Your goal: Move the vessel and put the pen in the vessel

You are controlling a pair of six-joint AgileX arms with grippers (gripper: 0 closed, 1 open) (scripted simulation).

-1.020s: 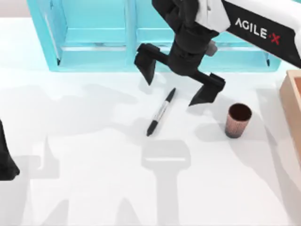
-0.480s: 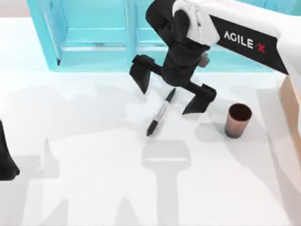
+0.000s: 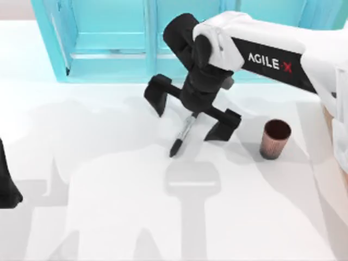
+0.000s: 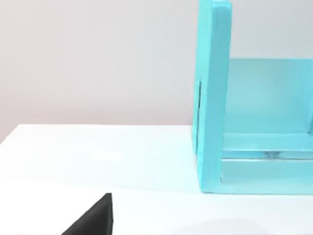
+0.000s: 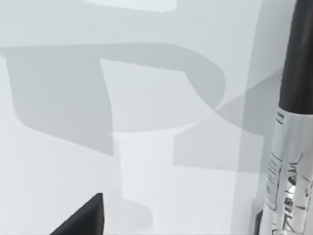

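Black and slim, the marker pen point(image 3: 182, 137) with its grey-labelled barrel lies flat on the white table point(image 3: 109, 179), slanted from about one o'clock down to seven o'clock near the table's middle. Directly over its upper end hangs the right gripper point(image 3: 189, 113) of the white-and-black AgileX arm, its two dark fingers point(image 3: 156, 95) spread wide, one at ten o'clock of the pen and the other at four o'clock, neither touching it. From the right wrist view the pen's point(image 5: 293, 127) printed barrel and black cap run close along one edge. At three o'clock of the pen, well apart from it, stands the small reddish-brown copper-toned cylindrical cup point(image 3: 275, 139), upright, dark inside. At twelve o'clock sits a turquoise open shelf unit point(image 3: 109, 49). The left arm point(image 3: 7, 185) rests parked at the table's nine o'clock edge; whether its fingers are open or closed cannot be told.
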